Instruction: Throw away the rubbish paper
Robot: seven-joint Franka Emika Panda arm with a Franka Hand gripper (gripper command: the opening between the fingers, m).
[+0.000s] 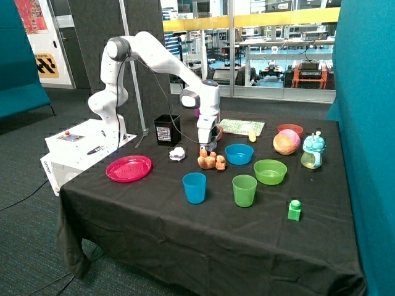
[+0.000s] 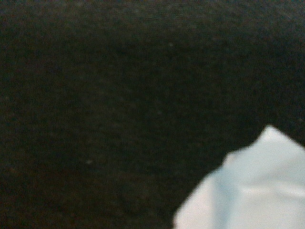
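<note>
Robotics lab: white arm point(image 1: 154, 55) bolted to base by black-draped tabletop point(image 1: 185, 228), teal partition panels point(image 1: 364, 123), glass wall, workbenches with equipment behind point(image 1: 308, 71).

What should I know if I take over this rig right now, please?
Pincer: down at the table just behind the orange-brown toy cluster; open or shut cannot be told.
Paper: one white wad lies on the black cloth between the black bin and the toy cluster. The wrist view shows white paper close to the camera; whether it is gripped is unclear.
Done: nothing visibly binned.
Left: get the paper into the bin.
</note>
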